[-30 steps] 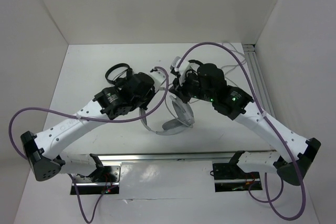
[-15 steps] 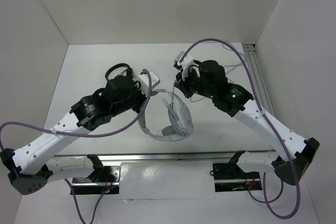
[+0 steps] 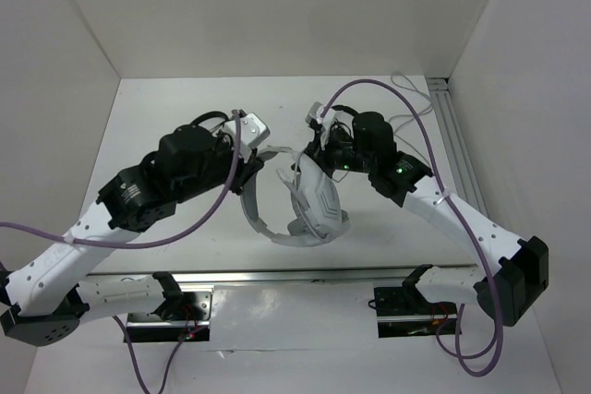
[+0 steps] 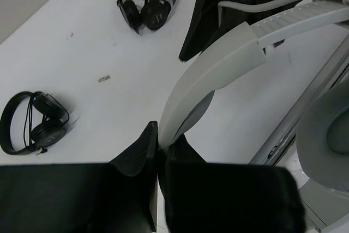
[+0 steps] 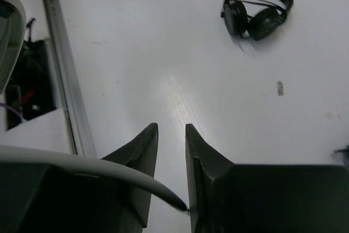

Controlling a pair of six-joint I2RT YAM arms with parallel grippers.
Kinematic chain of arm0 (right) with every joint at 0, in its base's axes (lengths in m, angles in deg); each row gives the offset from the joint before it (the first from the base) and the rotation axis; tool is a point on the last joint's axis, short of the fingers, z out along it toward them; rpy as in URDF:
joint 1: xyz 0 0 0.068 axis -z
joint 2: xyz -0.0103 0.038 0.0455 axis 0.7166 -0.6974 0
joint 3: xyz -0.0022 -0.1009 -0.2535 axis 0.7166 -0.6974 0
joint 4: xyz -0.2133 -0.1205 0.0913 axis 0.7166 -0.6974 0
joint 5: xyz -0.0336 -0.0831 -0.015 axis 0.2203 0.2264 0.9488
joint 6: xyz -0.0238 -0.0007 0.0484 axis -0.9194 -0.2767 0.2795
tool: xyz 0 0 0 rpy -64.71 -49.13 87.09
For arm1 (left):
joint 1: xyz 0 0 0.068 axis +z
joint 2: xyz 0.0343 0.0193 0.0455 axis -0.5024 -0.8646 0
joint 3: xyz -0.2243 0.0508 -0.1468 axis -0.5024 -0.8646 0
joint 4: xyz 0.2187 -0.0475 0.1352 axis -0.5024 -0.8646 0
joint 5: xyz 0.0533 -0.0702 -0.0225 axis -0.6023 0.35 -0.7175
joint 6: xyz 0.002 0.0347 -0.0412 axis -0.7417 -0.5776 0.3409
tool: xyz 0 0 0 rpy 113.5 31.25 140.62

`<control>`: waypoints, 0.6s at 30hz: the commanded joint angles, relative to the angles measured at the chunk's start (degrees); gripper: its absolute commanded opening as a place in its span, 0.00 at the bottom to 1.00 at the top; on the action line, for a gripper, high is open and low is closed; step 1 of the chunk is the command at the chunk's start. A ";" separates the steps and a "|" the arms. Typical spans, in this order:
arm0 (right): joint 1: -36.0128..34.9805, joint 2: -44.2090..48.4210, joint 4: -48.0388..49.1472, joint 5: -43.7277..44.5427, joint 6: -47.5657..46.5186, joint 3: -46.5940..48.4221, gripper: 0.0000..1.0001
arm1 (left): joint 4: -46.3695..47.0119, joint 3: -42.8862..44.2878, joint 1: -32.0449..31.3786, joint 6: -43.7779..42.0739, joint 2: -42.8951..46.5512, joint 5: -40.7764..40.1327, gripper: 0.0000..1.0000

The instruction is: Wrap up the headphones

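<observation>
Headphones [image 3: 305, 205] show a wide, smooth, curved grey headband [image 4: 218, 64].

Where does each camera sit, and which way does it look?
Top external: above and behind, looking down at the table; left arm and right arm show.
Left wrist: on the left arm, facing the left gripper, clamped on the headphones.
Right wrist: on the right arm, facing the right gripper and table below.
Shared: top and left wrist show the headphones.
</observation>
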 commanded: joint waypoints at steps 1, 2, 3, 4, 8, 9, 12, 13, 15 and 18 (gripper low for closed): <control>1.02 -0.24 12.98 -13.30 3.05 -0.74 0.35 | 4.97 6.38 -0.38 4.36 3.73 4.01 0.00; 1.54 -1.29 14.48 -14.88 4.53 -0.74 0.42 | 4.28 6.39 -0.38 4.37 3.73 4.54 0.00; 1.55 -2.60 15.62 -16.29 5.15 -1.26 0.45 | 3.49 8.04 -0.38 4.98 4.25 4.54 0.00; 1.55 -3.49 17.29 -18.92 5.16 -1.26 0.48 | 3.48 8.67 -0.38 4.99 4.26 4.54 0.00; 1.55 -7.45 23.18 -21.40 9.10 -2.49 0.56 | 0.41 12.97 -0.38 7.78 3.56 3.40 0.00; 1.03 -7.97 24.93 -20.79 9.72 -3.45 0.57 | 0.40 14.98 -0.38 8.32 3.03 3.40 0.00; 1.54 -10.08 30.39 -20.26 11.65 -6.44 0.57 | -0.48 17.54 -0.38 10.87 3.03 0.33 0.00; 1.55 -10.87 32.23 -20.26 11.66 -6.97 0.57 | -0.48 19.20 -0.38 11.57 3.03 -0.90 0.00; 1.55 -13.50 34.52 -22.19 13.59 -6.98 0.57 | -0.48 20.79 -0.38 14.02 3.56 -2.48 0.00; 1.55 -15.79 37.60 -24.74 15.87 -6.98 0.57 | -0.48 23.61 -0.38 17.36 3.56 -7.83 0.00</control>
